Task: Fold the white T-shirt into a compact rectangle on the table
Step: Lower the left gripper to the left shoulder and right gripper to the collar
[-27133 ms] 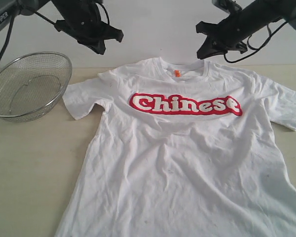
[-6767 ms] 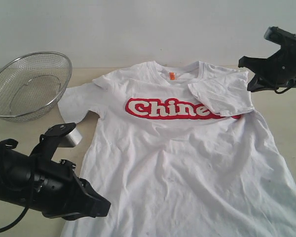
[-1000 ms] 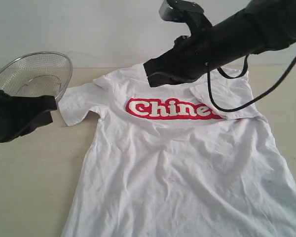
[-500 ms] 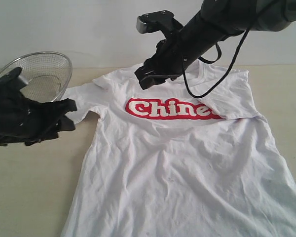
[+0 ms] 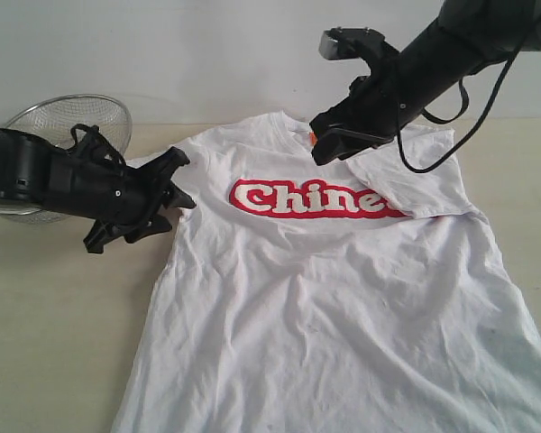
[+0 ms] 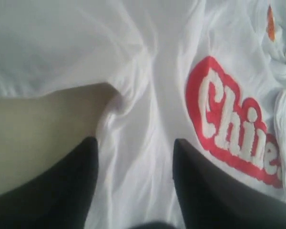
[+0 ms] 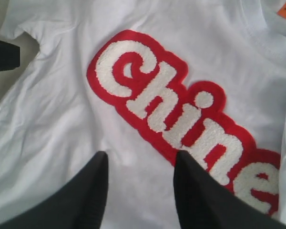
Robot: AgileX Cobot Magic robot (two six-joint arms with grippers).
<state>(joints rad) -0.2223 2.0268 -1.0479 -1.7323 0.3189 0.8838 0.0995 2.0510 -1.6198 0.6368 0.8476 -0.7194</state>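
We see a pale beige wood-grain surface (image 5: 54, 307). The white T-shirt (image 5: 325, 298) lies directly on it, chest up, with one sleeve folded inward over the end of the lettering. A wire mesh basket (image 5: 95, 117) sits at the far left, near the other sleeve.

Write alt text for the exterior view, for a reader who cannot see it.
A white T-shirt lies face up on a table, one sleeve folded in over the end of its white-on-red lettering. The left gripper is partly open at the other sleeve, the right gripper partly open above the collar. A mesh bowl stands far left.
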